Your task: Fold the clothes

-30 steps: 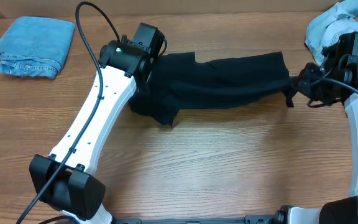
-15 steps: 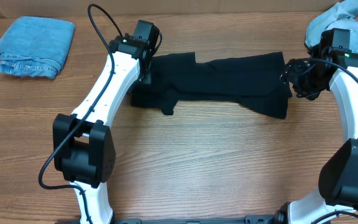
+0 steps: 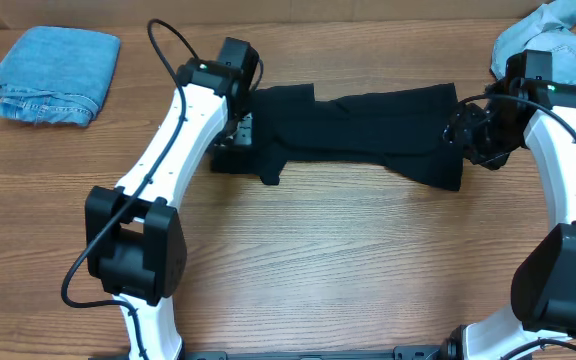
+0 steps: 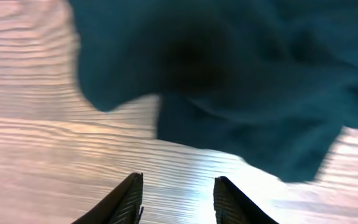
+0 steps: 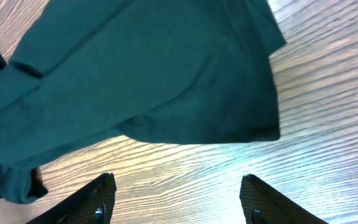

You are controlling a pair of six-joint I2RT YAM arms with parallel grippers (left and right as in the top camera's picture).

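The black T-shirt (image 3: pixel 358 125) lies on the wooden table as a long band running left to right. Its left end (image 4: pixel 241 81) and its right end (image 5: pixel 142 81) fill the upper part of each wrist view. My left gripper (image 3: pixel 239 131) hovers over the shirt's left end. In the left wrist view my left gripper (image 4: pixel 179 186) is open, with only bare table between its fingers (image 4: pixel 129 196). My right gripper (image 3: pixel 461 130) is at the shirt's right end. Seen from its own wrist, my right gripper (image 5: pixel 179 190) stands wide open and empty, just short of the cloth's edge.
A folded light-blue denim piece (image 3: pixel 53 72) lies at the back left. A crumpled light-blue garment (image 3: pixel 538 35) is heaped at the back right corner, behind my right arm (image 3: pixel 568 190). My left arm (image 3: pixel 168 170) slants across the table's left half.
Both grippers have opened and let go of the shirt's ends. The shirt, held stretched before, has dropped flat on the table. The right gripper has shifted slightly left.
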